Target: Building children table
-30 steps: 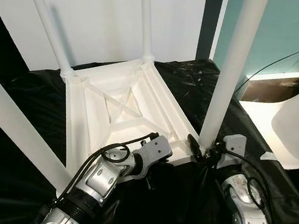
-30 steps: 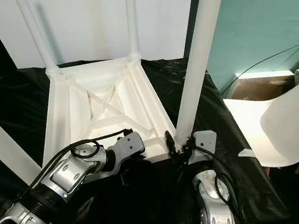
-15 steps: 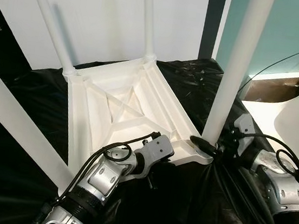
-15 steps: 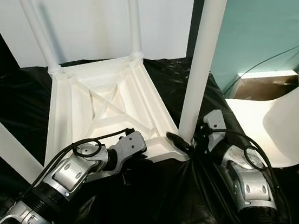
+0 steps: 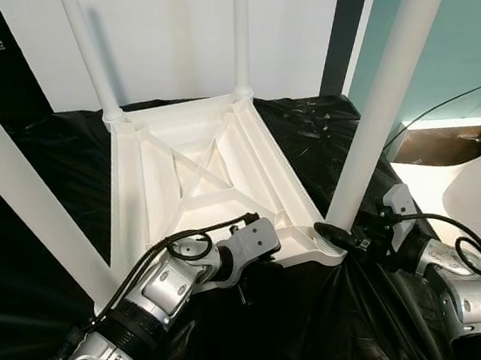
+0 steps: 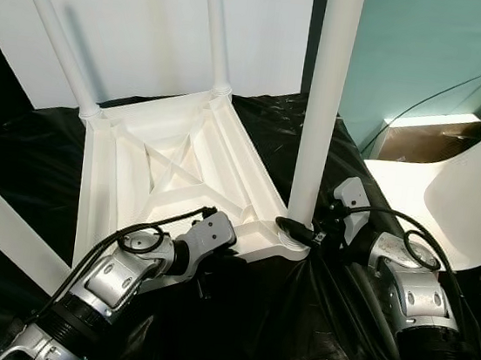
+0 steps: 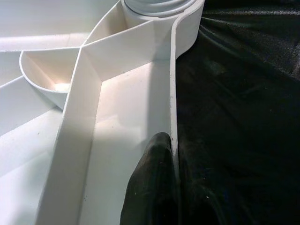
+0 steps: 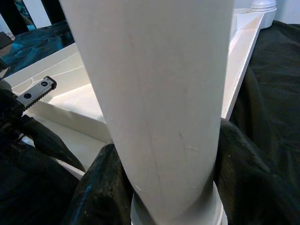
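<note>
Leg (image 5: 373, 117) stands between our right end effector's (image 5: 344, 238) fingers, clamped at its base; left end effector (image 7: 161, 154) pinches the tabletop (image 5: 197, 175) rim.

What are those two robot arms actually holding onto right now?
The right gripper clasps the near white table leg at its base, just above the socket. The left gripper pinches the near edge wall of the upturned white tabletop.

The white table (image 5: 197, 175) lies upside down on black sheeting, ribbed underside up, with a round leg (image 5: 379, 109) standing at each corner.
</note>
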Robot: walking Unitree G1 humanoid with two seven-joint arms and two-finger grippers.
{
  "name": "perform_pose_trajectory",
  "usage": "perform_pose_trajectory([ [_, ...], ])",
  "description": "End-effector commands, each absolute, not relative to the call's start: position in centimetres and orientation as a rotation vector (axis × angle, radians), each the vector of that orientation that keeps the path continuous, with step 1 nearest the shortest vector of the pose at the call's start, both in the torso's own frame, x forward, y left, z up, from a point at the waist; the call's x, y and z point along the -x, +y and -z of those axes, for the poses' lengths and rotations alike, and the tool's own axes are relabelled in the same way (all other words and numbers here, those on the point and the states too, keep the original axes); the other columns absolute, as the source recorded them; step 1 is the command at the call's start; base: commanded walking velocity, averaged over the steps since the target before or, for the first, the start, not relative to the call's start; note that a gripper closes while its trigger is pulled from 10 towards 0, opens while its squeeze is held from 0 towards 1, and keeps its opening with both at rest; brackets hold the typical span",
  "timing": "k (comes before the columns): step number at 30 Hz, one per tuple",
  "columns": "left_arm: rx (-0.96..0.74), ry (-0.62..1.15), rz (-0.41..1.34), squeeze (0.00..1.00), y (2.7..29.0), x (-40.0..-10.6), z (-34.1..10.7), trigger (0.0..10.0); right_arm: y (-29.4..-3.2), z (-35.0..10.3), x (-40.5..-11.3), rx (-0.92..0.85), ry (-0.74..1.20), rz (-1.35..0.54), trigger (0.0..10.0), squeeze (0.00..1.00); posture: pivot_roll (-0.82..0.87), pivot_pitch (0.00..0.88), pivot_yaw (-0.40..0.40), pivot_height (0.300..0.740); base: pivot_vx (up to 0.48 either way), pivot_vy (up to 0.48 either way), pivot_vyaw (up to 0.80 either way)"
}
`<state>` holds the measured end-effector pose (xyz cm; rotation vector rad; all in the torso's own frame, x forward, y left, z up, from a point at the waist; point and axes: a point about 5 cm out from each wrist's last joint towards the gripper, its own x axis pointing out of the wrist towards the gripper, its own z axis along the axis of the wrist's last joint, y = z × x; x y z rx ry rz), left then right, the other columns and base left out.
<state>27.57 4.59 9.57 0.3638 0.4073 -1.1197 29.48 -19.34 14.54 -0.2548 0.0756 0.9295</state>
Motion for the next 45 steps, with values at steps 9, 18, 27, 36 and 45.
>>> perform_pose_trajectory([
  [9,-0.325,0.578,0.974,0.0,6.9,-26.8,-5.8,10.0,-16.9,-13.0,-25.6,0.12,-0.153,-0.238,0.0,0.0,0.01,0.0,0.06,0.74,0.0,0.0,0.0],
  [18,-0.331,0.58,0.982,0.0,6.9,-26.8,-5.8,10.0,-17.2,-12.9,-25.8,0.104,-0.155,-0.126,2.8,0.0,0.01,0.0,0.068,0.74,0.0,0.0,0.0],
  [27,-0.333,0.582,0.985,0.0,6.9,-26.9,-5.8,10.0,-15.3,-12.4,-26.1,0.089,-0.102,-0.304,10.0,1.0,0.0,0.0,0.072,0.74,0.0,0.0,0.0],
  [36,-0.329,0.579,0.983,0.0,6.8,-26.8,-5.8,10.0,-16.2,-14.2,-28.8,0.188,-0.106,-0.613,10.0,0.0,0.0,0.0,0.068,0.74,0.0,0.0,0.0],
  [45,-0.329,0.583,0.975,0.0,7.1,-26.8,-5.7,10.0,-16.7,-13.8,-29.4,0.28,0.009,-0.854,1.5,0.0,0.01,0.0,0.068,0.74,0.0,0.0,0.0],
])
